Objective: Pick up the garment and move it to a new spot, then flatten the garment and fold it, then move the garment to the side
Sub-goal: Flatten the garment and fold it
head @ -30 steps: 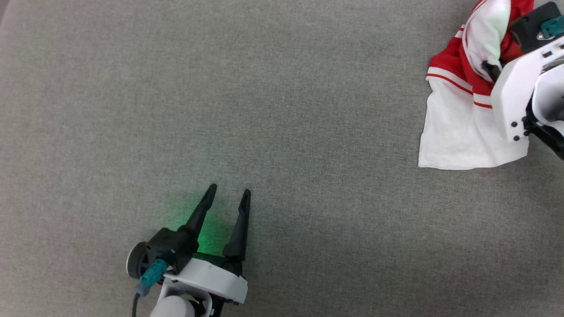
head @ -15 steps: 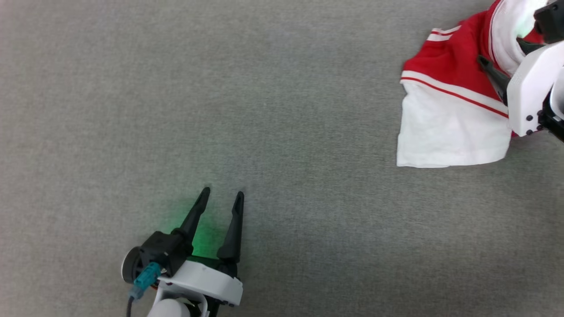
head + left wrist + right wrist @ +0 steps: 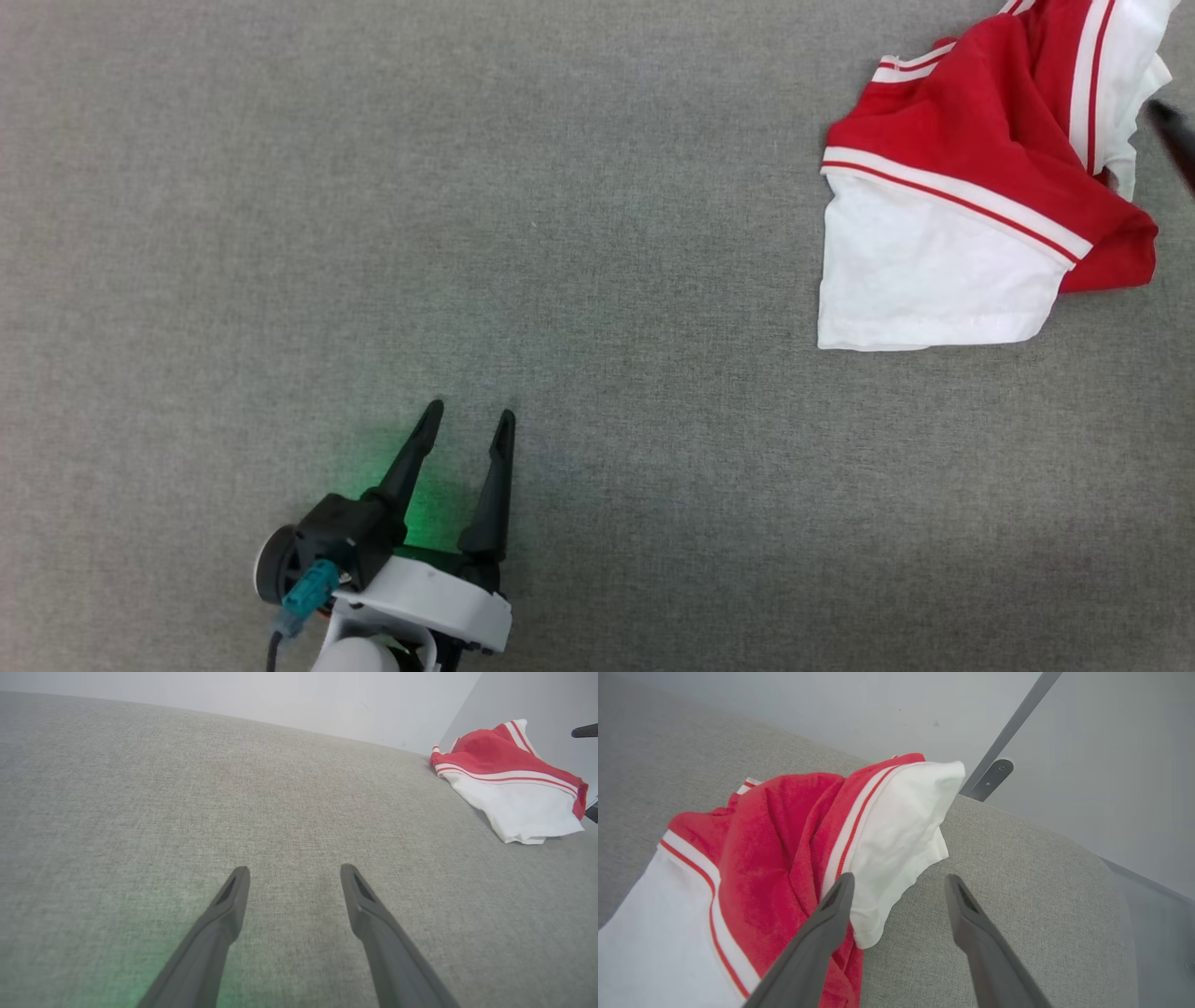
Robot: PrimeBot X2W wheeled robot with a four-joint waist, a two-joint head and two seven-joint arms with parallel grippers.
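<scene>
Left gripper [image 3: 470, 411]: low at the left of the head view, fingers spread with a clear gap and pointing up the picture; it holds nothing, and in its own wrist view [image 3: 294, 869] bare cloth shows between the fingers
Green glow [image 3: 420, 467]: a soft patch of light on the surface, under and between the left gripper's fingers
Teal plug [image 3: 308, 588]: on the dark wrist housing behind the left gripper, with a cable running down from it
Grey fabric surface [image 3: 597, 233]: a woven cover lying under everything in the head view
T-shirt [image 3: 971, 187]: bunched on the grey fabric surface at the upper right, well apart from the left gripper; the red body is crumpled, one white sleeve [image 3: 924, 280] lies spread flat toward the robot below its striped band, and the other white sleeve [image 3: 896, 835] rides on top of the heap
Right gripper [image 3: 899, 877]: fingers wide apart and gripping nothing; one finger shows in front of the t-shirt's edge, though whether it touches the cloth cannot be told; the other is over bare fabric
Metal bar [image 3: 1004, 718]: slants up against the pale wall behind the t-shirt
</scene>
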